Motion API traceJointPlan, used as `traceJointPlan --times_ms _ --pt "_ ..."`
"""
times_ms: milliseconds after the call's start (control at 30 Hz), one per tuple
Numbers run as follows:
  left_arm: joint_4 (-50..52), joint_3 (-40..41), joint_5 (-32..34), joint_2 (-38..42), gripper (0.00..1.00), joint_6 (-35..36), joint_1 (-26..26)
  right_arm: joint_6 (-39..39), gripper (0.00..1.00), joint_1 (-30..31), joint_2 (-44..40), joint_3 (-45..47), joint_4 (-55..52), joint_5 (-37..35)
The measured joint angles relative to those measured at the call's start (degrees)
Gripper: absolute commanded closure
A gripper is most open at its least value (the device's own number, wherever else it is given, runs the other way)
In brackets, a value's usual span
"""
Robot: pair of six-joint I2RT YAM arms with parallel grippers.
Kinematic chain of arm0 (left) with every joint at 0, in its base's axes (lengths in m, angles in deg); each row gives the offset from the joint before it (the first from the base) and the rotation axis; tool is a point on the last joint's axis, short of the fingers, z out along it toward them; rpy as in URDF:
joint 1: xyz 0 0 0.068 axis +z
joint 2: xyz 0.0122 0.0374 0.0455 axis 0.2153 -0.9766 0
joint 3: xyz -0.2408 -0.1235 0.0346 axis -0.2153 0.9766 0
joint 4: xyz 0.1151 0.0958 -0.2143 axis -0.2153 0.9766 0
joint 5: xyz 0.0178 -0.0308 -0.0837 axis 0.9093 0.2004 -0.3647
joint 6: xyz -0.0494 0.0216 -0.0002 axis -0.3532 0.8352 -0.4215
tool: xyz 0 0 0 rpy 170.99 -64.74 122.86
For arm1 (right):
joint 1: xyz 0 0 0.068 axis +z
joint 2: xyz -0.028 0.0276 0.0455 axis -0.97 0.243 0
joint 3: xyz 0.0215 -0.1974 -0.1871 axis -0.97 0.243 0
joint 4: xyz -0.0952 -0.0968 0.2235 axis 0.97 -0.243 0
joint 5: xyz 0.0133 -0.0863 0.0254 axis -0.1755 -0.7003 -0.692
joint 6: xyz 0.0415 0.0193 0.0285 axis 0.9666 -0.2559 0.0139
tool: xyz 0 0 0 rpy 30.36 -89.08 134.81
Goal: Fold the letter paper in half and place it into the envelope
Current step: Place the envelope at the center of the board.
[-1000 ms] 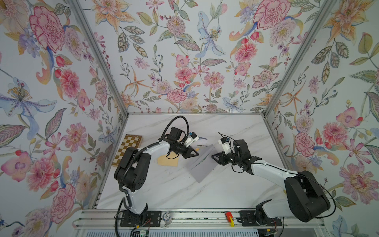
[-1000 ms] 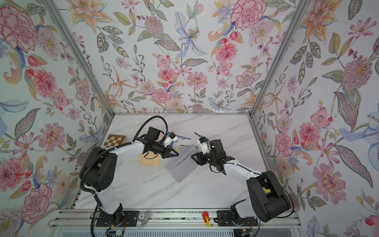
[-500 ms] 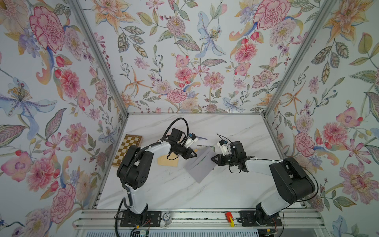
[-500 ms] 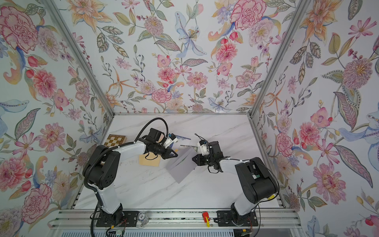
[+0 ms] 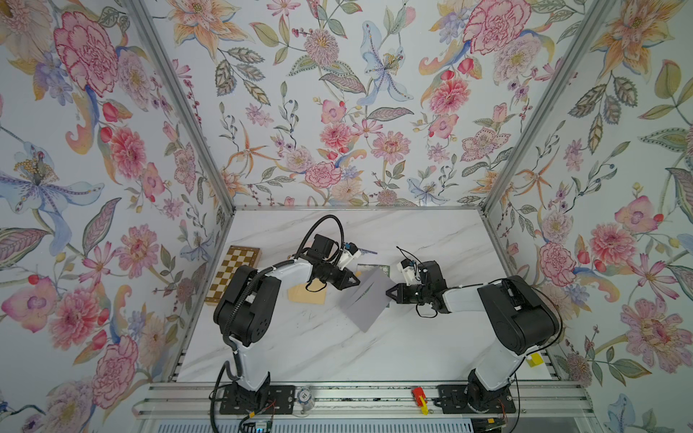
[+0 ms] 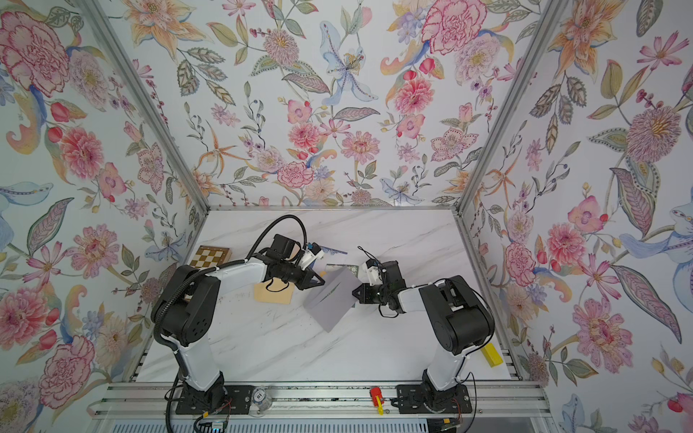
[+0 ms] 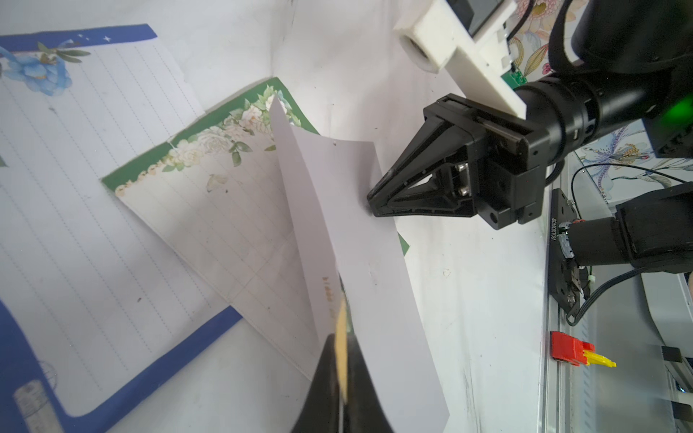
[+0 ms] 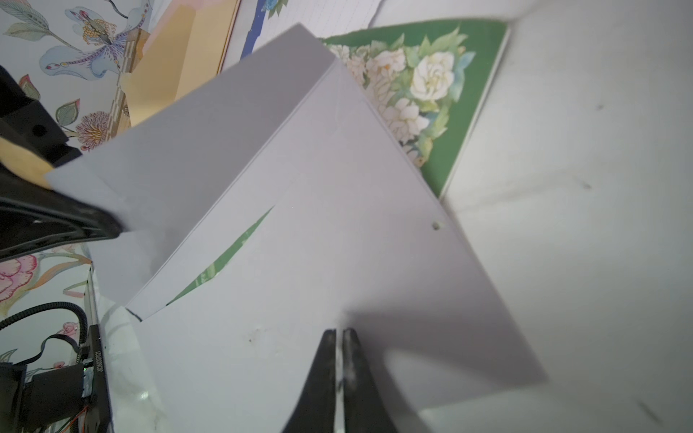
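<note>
We find the smooth, creased letter paper (image 5: 365,300) raised above the marble table (image 5: 300,337), blank white side up. The left gripper (image 5: 355,282) pinches its 10 o'clock edge. The right gripper (image 5: 390,292) clamps its 3 o'clock corner.

Arms reach inward, grippers tip to tip.
Black triangular left gripper (image 5: 357,283) points to 3 o'clock, right gripper (image 5: 389,292) to 9 o'clock; both jaw pairs closed.
</note>
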Motion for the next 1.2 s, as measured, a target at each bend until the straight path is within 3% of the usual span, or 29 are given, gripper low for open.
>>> traceJointPlan --times_ms 467,767,1200 --pt "0.26 2.67 8.15 1.77 0.87 -0.87 0.66 0.87 0.91 0.0 0.74 0.0 1.31 0.55" --pt "-1.86 5.46 9.99 10.75 0.92 -2.67 6.99 1.36 0.91 -0.02 1.07 -0.13 1.64 0.61" --pt "-11.1 10.82 9.84 6.16 0.93 -9.22 5.53 1.79 0.91 -0.02 1.11 -0.15 1.75 0.59"
